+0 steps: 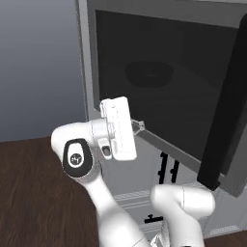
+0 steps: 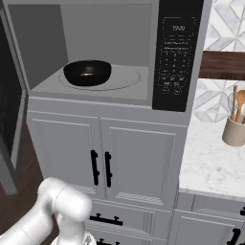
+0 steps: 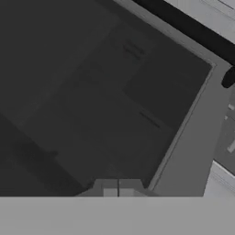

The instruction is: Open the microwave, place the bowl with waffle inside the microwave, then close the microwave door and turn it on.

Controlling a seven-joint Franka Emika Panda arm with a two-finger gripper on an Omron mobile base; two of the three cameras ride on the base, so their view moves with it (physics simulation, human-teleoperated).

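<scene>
The microwave door (image 1: 169, 91), stiff and hinged, hangs open just ahead of the gripper (image 3: 118, 187), whose fingers are pressed together, empty. Pushing flat on its glass should swing it; the bowl (image 2: 87, 72) sits beyond, inside.

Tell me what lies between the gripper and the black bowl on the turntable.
The open microwave door's dark tinted window: in the left base view the gripper sits against its outer face, and the bowl shows dimly through the glass.
</scene>
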